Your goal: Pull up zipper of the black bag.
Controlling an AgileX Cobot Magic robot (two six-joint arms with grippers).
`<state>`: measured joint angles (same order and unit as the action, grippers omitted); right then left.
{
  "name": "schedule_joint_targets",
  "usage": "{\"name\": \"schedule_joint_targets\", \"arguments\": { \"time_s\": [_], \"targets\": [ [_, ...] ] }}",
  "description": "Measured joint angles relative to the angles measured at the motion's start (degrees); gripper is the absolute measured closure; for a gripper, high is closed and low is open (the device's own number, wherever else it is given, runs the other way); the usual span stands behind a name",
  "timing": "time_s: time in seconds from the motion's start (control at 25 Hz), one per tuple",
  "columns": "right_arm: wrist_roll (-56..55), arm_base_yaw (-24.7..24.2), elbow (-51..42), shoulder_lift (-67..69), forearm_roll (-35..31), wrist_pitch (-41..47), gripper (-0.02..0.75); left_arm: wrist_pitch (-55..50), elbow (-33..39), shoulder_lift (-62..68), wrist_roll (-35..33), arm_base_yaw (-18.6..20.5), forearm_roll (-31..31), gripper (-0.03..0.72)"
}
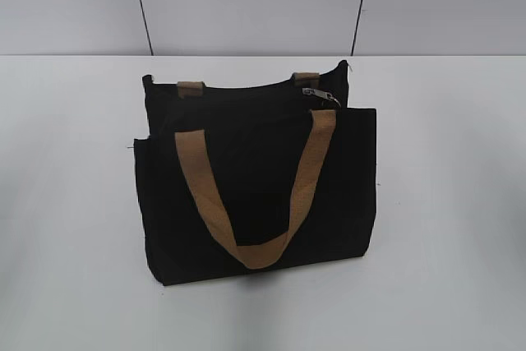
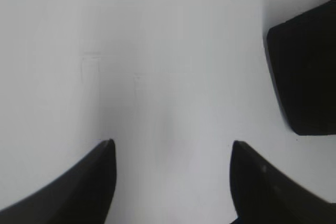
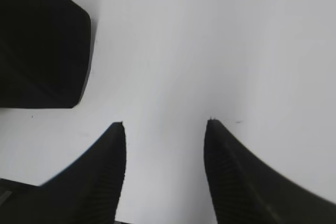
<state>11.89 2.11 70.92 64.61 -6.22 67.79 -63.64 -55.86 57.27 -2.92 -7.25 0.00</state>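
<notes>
a rectangular black fabric bag (image 1: 263, 195) with tan-brown webbing handles lies on the plain white table (image 1: 74, 203), roughly at the middle of the exterior view, its top edge toward the far wall. one tan handle (image 1: 253, 195) drapes in a u shape down over the front panel; short stubs of the other handle show at the top edge. the black zipper line (image 1: 246, 92) runs along that top edge, and its small silvery metal pull tab (image 1: 319, 96) sits near the right end, just beside the right leg of the draped handle.

neither arm shows in the exterior view. in the left wrist view the left gripper (image 2: 170, 182) hangs over bare table with its two dark fingers spread wide and nothing between them; a corner of the bag (image 2: 304, 77) sits off to its right, apart from the fingers. in the right wrist view the right gripper (image 3: 165, 171) is likewise spread apart and empty above the table, with a corner of the bag (image 3: 42, 45) at upper left, not touching.
</notes>
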Motion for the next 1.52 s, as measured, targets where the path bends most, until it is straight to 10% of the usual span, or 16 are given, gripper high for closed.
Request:
{"name": "schedule_joint_targets", "arguments": {
  "time_s": [0.6,1.52],
  "targets": [
    [-0.7,-0.1,-37.2,-33.9,-0.2,-3.4,0.356,4.8,21.3,-28.3,0.2,0.0,-4.8,0.181],
    [-2.0,-0.1,-43.0,-60.5,-0.1,-4.9,0.356,2.8,25.5,-57.7,-1.0,0.0,-4.9,0.191]
  ]
}}
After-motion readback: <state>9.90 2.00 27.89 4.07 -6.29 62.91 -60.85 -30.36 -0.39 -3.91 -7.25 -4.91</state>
